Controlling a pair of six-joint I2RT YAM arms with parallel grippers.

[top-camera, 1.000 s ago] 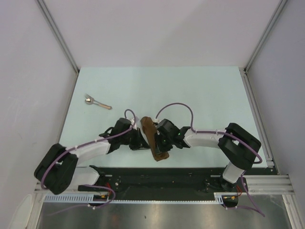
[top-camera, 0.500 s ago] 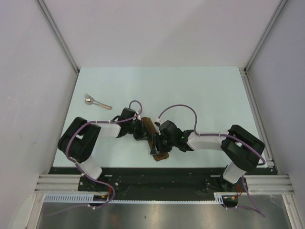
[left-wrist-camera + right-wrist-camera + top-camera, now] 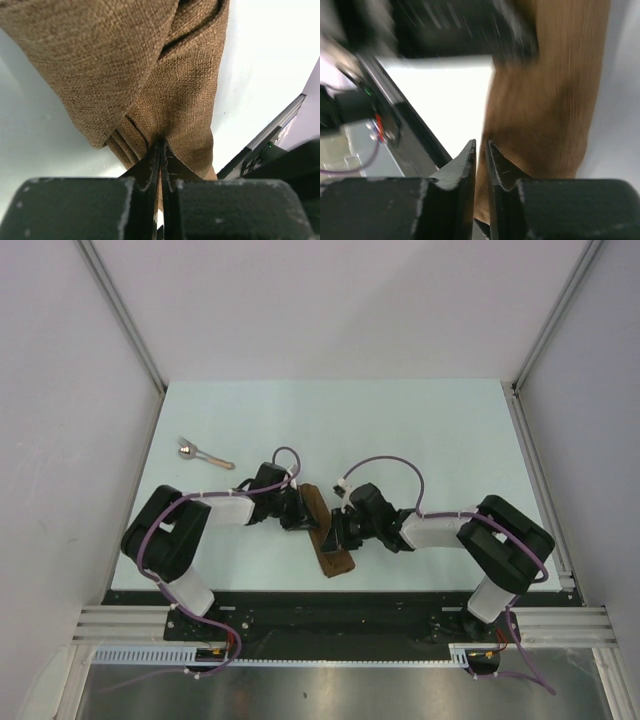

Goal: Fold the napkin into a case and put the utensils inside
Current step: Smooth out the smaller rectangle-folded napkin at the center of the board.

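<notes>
The napkin [image 3: 333,558] is folded into a narrow dark-brown strip, a case lying slantwise near the table's front middle. My left gripper [image 3: 299,514] is at the strip's middle, on its left edge. In the left wrist view this gripper [image 3: 161,146] is shut on nothing, its tips against the woven napkin [image 3: 150,75]. My right gripper [image 3: 338,533] meets the strip's middle from the right. Seen from its wrist, the right gripper [image 3: 480,148] has its jaws almost together with nothing between them, the napkin lying beyond the tips. One of the utensils [image 3: 203,454], silver head and tan handle, lies far left on the table.
The black base rail [image 3: 330,605] runs along the near edge just below the napkin. The pale table [image 3: 440,440] is bounded by metal posts and white walls. A blurred part of the left arm [image 3: 445,25] fills the top of the right wrist view.
The left arm's elbow has swung in and its gripper has moved up to the napkin's middle and closed. The right gripper shifted slightly up and right, and closed a little further.
</notes>
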